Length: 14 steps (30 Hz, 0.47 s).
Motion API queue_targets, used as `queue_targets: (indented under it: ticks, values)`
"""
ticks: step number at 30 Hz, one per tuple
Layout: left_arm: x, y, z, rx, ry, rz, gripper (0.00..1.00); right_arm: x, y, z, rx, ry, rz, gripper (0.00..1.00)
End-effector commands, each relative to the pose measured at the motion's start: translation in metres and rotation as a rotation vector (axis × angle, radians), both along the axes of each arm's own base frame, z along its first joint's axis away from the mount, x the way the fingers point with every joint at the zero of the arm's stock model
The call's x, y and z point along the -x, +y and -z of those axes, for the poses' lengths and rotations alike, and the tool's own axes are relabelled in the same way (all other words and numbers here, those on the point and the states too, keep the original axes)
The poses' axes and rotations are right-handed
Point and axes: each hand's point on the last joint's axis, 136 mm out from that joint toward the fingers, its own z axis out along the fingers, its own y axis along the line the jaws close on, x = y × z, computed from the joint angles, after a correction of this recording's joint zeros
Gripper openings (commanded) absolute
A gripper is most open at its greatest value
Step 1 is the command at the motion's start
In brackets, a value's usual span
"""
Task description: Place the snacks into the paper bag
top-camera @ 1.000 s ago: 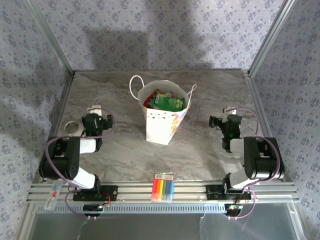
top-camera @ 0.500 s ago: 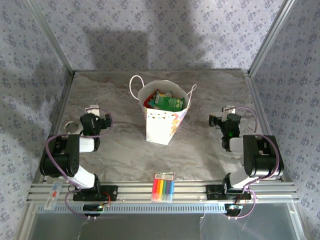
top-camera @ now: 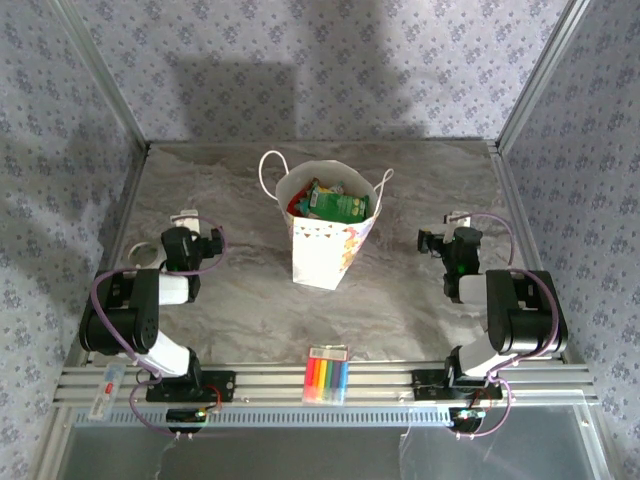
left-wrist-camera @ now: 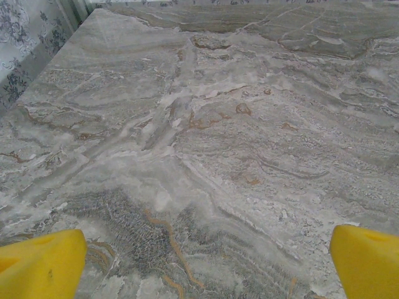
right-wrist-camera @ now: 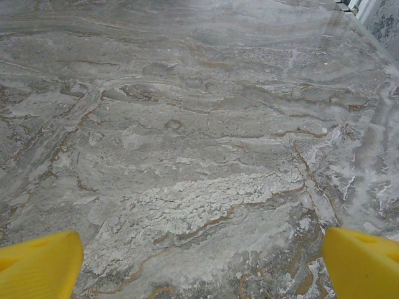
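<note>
Marbled tabletop [top-camera: 430, 190], and the paper bag [top-camera: 322, 250] stands upright at centre, snacks [top-camera: 335, 203] packed inside. Left claw [left-wrist-camera: 202, 265] spread wide over bare stone, right claw [right-wrist-camera: 199, 265] likewise, both well apart from the bag.

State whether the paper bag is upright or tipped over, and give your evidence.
Upright. The paper bag stands on its base on the table, its mouth facing up, with green and red snacks showing inside.
</note>
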Motion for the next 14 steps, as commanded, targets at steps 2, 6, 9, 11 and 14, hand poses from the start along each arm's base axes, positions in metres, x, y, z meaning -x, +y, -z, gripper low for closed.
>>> queue_targets:
  ticks: [2, 6, 9, 11, 14]
  values:
    - [-0.0069, -0.0032, -0.0079, 0.02, -0.029, 0.015, 1.0, -0.0079, 0.0008, -0.01, 0.008, -0.034, -0.011, 1.0]
    - [-0.0072, -0.0033, -0.0086, 0.02, -0.031, 0.015, 1.0, -0.0077, 0.0008, -0.0096, 0.008, -0.032, -0.011, 1.0]
    - [-0.0069, -0.0033, -0.0081, 0.02, -0.029, 0.015, 1.0, -0.0077, 0.0008, -0.0089, 0.007, -0.029, -0.012, 1.0]
    - [-0.0069, -0.0035, -0.0082, 0.019, -0.029, 0.016, 1.0, -0.0084, 0.0005, -0.0098, 0.008, -0.032, -0.011, 1.0]
    - [-0.0068, -0.0031, -0.0079, 0.02, -0.029, 0.014, 1.0, -0.0078, 0.0003, -0.0099, 0.008, -0.033, -0.01, 1.0]
